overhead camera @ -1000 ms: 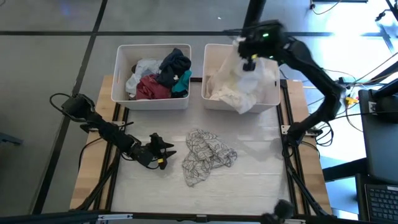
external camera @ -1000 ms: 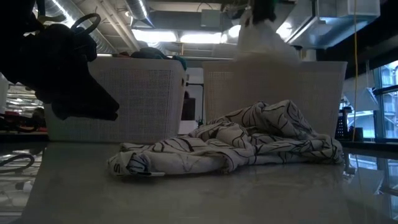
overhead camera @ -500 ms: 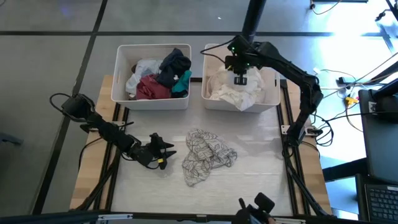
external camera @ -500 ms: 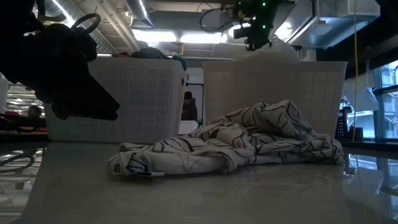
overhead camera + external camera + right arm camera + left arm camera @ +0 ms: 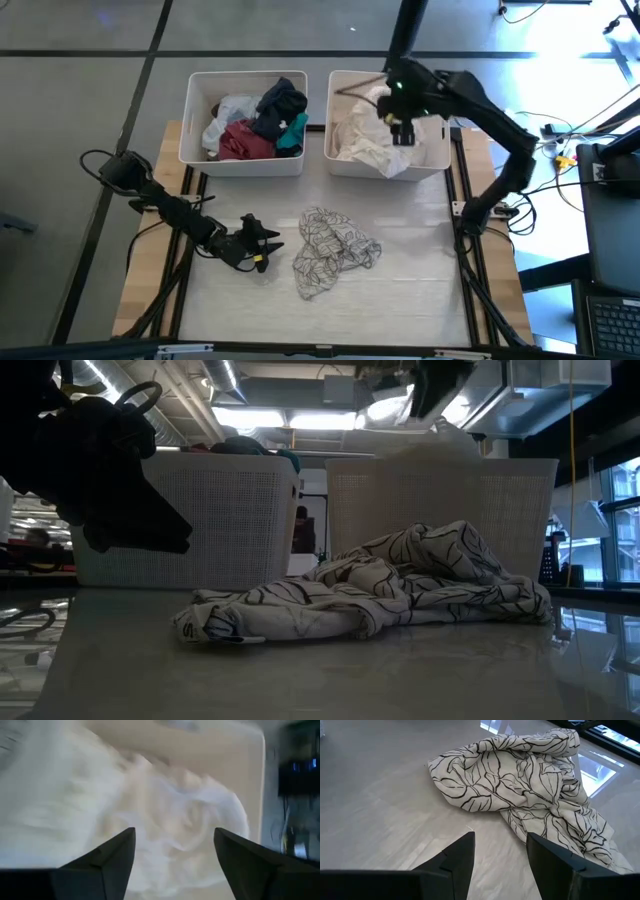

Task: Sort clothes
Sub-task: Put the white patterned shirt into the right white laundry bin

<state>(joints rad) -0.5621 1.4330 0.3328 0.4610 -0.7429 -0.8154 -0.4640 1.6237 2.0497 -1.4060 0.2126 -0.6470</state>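
A black-patterned white garment lies crumpled on the middle of the table. My left gripper rests low just to its left, open, fingers pointing at it. The left white bin holds maroon, dark, teal and white clothes. White clothes lie heaped in the right white bin. My right gripper hovers above that heap, open, with nothing between its fingers.
Both bins stand side by side along the table's far edge. Bare tabletop lies to the right of and in front of the patterned garment. Cables trail off the left edge. In the low view, the left arm looms dark at the left.
My right gripper came down over the right bin with a white garment hanging from it, opened and let go. The garment now lies on the heap in the right bin. The gripper has come down a little and shifted toward the table's near edge.
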